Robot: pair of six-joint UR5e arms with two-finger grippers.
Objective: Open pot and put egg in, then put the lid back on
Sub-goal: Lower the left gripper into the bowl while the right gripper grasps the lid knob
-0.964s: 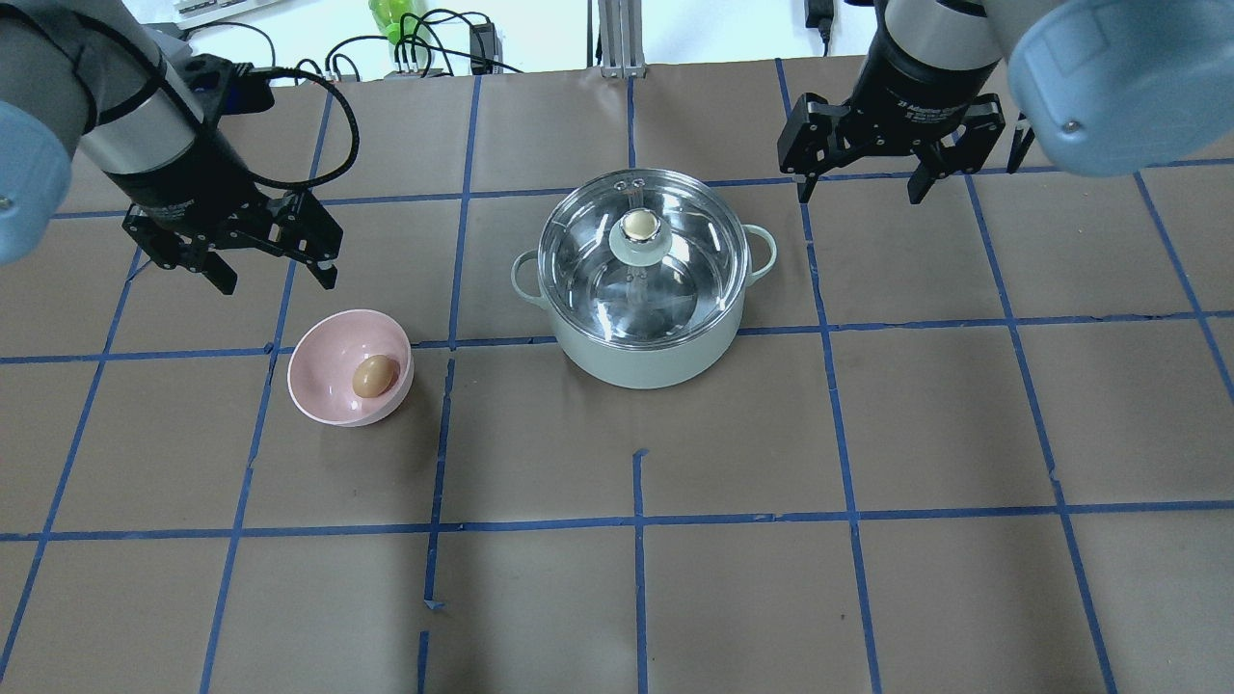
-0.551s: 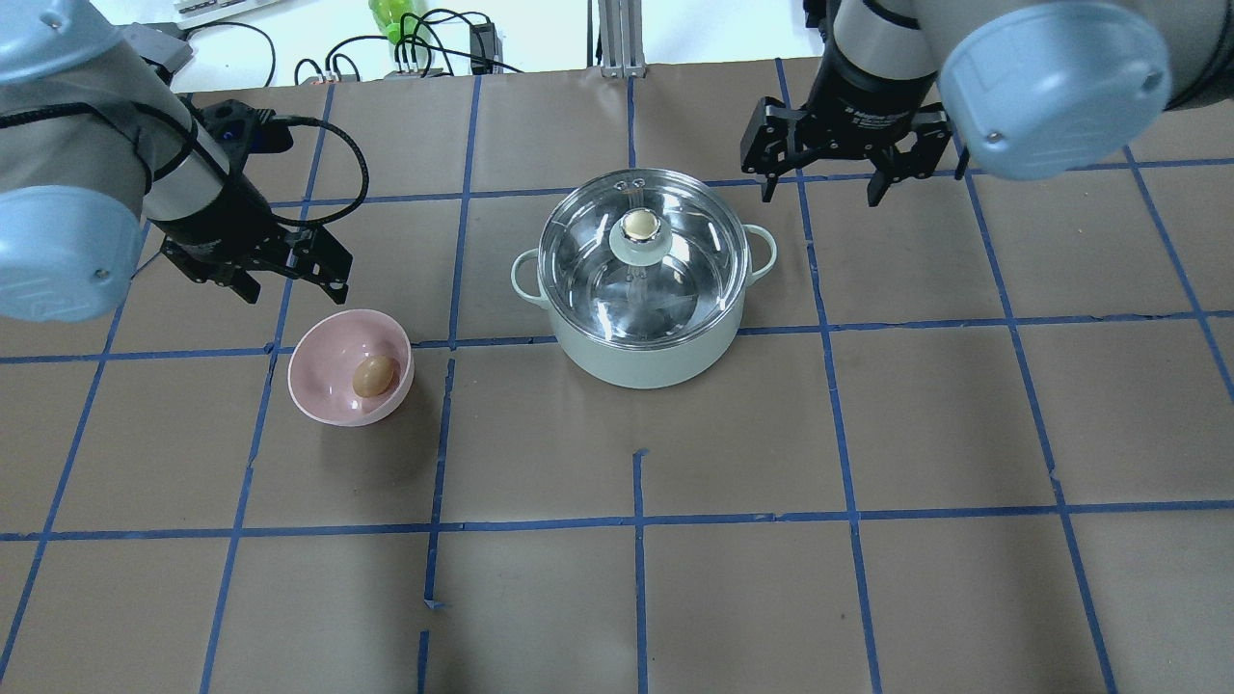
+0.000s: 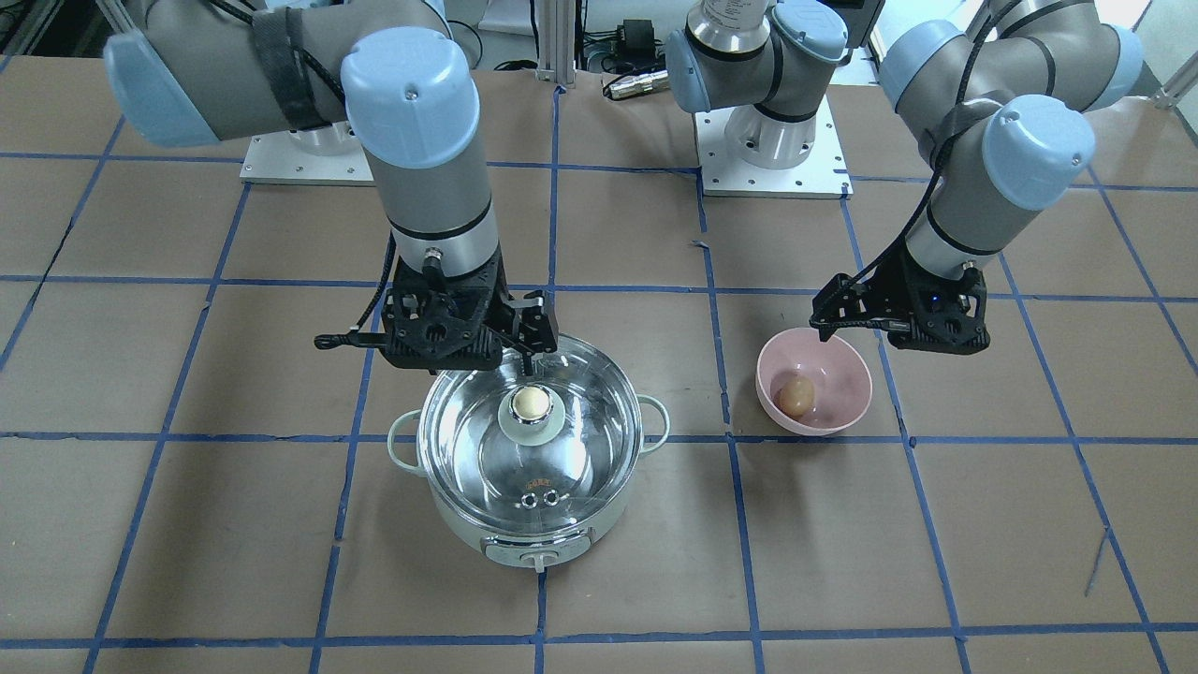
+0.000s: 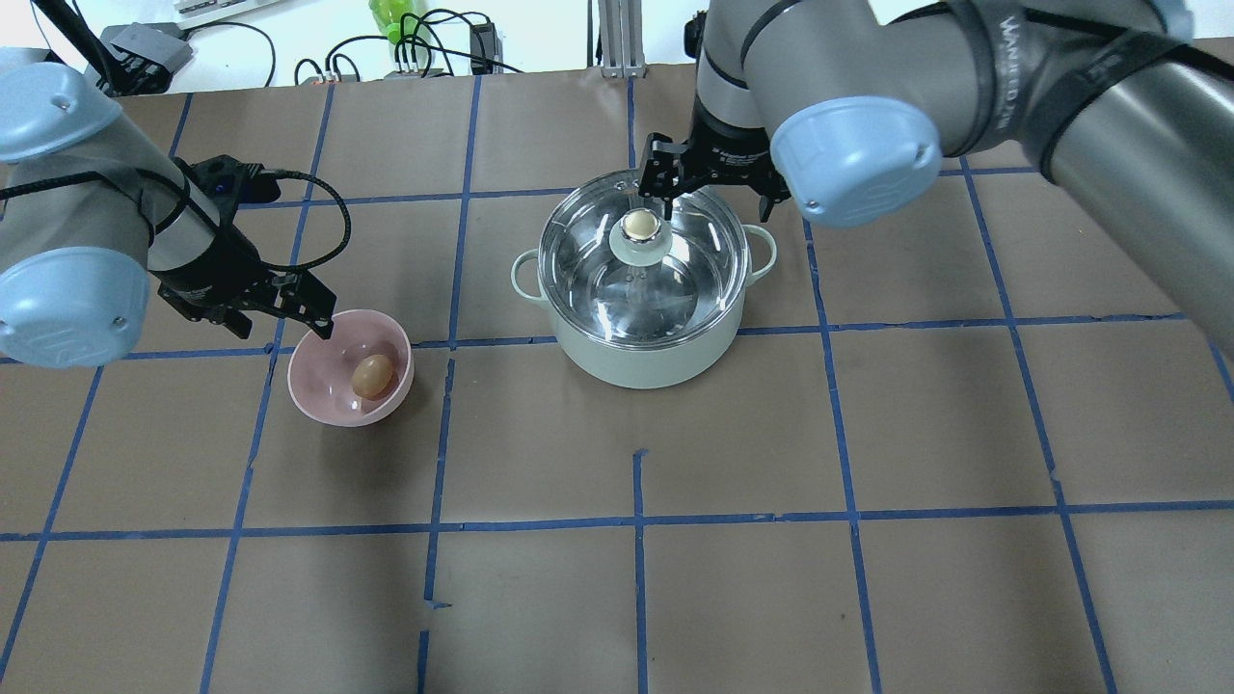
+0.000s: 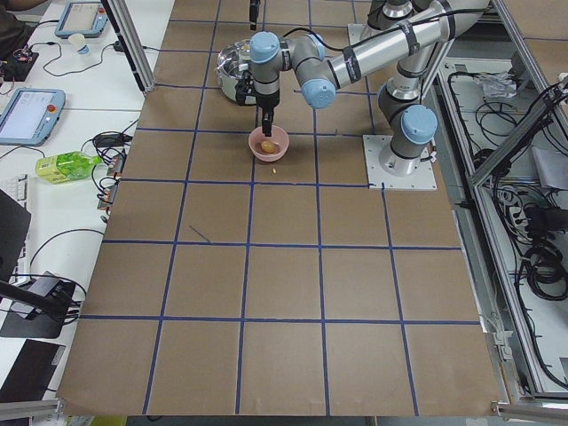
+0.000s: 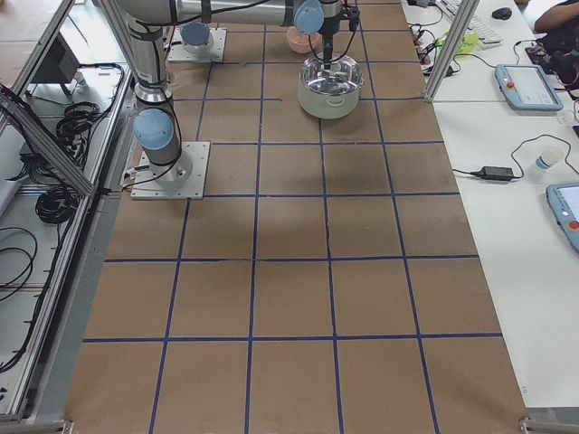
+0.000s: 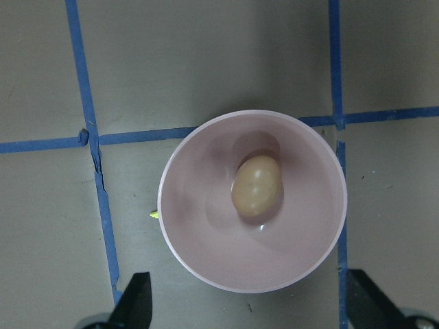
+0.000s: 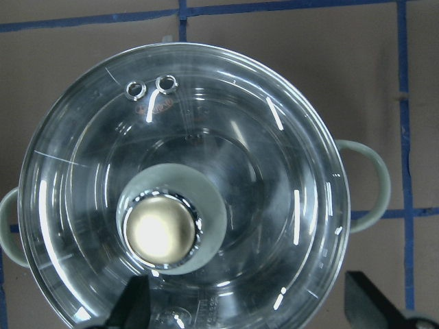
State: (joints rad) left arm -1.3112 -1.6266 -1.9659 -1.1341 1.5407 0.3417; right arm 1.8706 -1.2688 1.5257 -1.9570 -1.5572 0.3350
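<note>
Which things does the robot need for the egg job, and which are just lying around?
For the job: the pot, the lid on it, the egg, the pink bowl holding the egg.
Just lying around: the green bottle and black cables at the back.

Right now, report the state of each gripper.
Left gripper: open, empty, over the pink bowl holding the egg.
Right gripper: open, empty, over the lid.

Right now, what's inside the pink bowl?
One brown egg lies inside the pink bowl, nothing else visible. The bowl's floor directly under the egg is hidden.
</note>
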